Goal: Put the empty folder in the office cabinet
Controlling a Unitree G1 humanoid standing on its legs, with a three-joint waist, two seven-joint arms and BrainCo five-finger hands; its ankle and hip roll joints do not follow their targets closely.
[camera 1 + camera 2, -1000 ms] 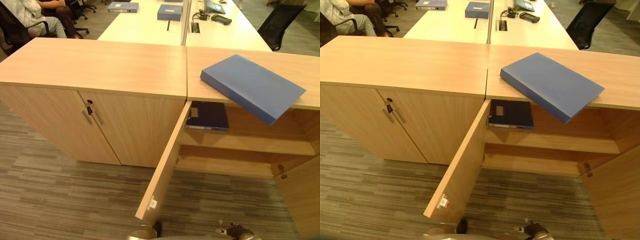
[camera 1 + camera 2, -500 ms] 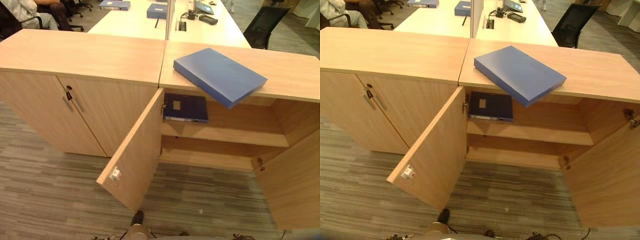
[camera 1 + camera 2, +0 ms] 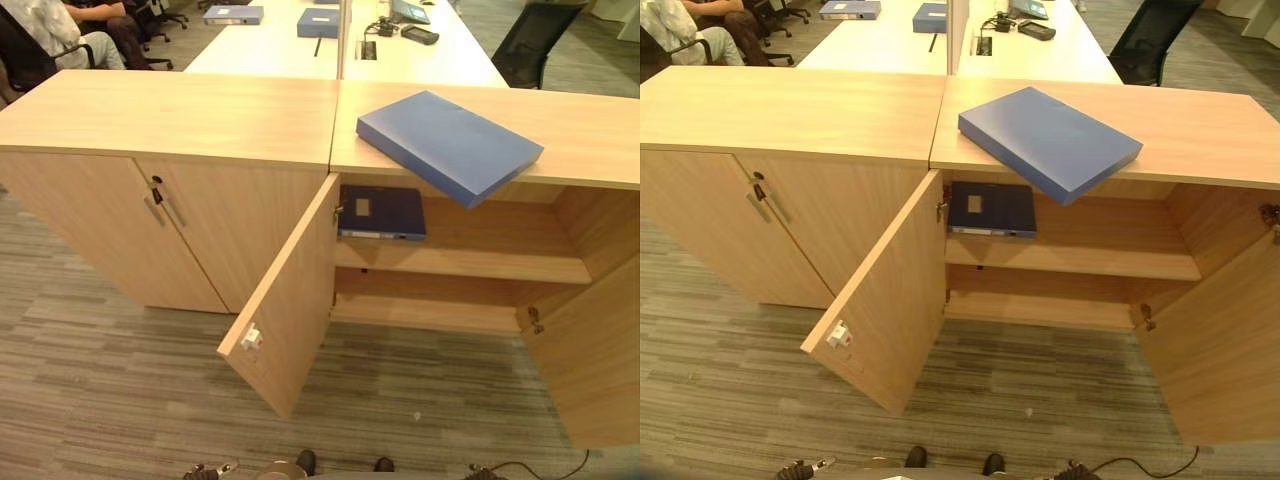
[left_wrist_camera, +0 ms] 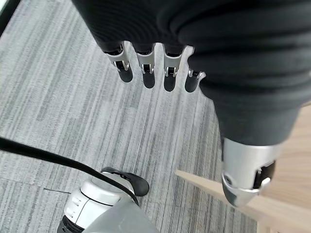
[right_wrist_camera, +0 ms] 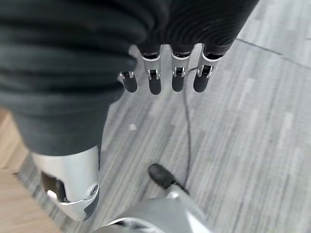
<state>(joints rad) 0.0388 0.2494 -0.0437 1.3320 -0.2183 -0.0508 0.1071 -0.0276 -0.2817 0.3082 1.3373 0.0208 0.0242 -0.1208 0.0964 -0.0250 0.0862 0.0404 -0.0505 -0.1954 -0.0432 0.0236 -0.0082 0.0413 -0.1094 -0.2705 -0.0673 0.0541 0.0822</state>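
Observation:
A light blue folder (image 3: 450, 145) lies flat on the wooden cabinet top (image 3: 590, 140), one corner jutting out past the front edge. Under it the cabinet stands with both doors swung out, the left door (image 3: 285, 300) and the right door (image 3: 590, 360). A darker blue folder (image 3: 382, 212) rests on the upper shelf (image 3: 480, 265) at its left end. My left hand (image 4: 148, 73) hangs over the carpet with straight fingers and holds nothing. My right hand (image 5: 154, 80) hangs the same way, open and holding nothing.
A second cabinet (image 3: 165, 205) with closed doors and metal handles joins on the left. Behind are pale desks (image 3: 270, 45) with more blue folders (image 3: 232, 14), a black chair (image 3: 530, 40) and a seated person (image 3: 60, 30). Striped grey carpet (image 3: 120, 390) lies in front.
The camera has drawn back and shifted, so both open doors now show. The folder on top and the one on the shelf lie where they were.

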